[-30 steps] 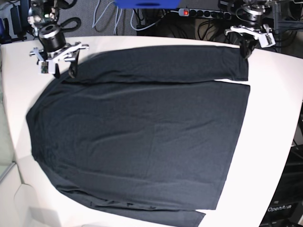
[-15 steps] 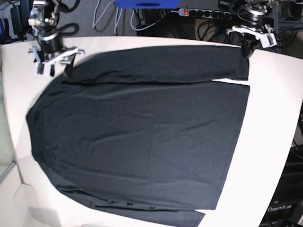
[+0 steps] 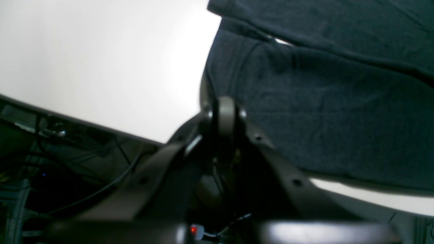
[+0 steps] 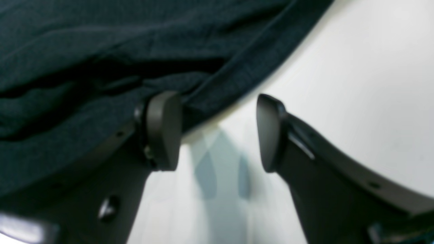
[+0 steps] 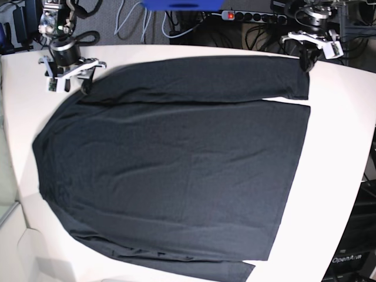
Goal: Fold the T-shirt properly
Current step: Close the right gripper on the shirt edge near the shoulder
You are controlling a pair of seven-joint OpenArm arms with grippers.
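The T-shirt (image 5: 176, 164) is a dark charcoal garment lying flat across the white table (image 5: 341, 147), with one long sleeve (image 5: 200, 79) folded across its far edge. My right gripper (image 5: 76, 87) stands open at the shirt's far-left corner. In the right wrist view this right gripper (image 4: 217, 132) shows bare table between its pads, and one pad (image 4: 162, 130) sits at the hem of the T-shirt (image 4: 84, 67). My left gripper (image 5: 306, 63) is shut on the cloth at the sleeve's end. In the left wrist view this left gripper (image 3: 225, 112) has its fingers pressed together, with the edge of the T-shirt (image 3: 322, 112) pinched between them.
Behind the table's far edge lie cables, a power strip (image 5: 252, 16) with a red switch, and a blue object (image 5: 182, 4). The table's rounded right edge (image 5: 358, 194) drops off to dark equipment. Bare white table surrounds the shirt on the left and right.
My right gripper has drifted slightly toward the far-left corner of the table, still open. The left gripper and the shirt have not visibly moved.
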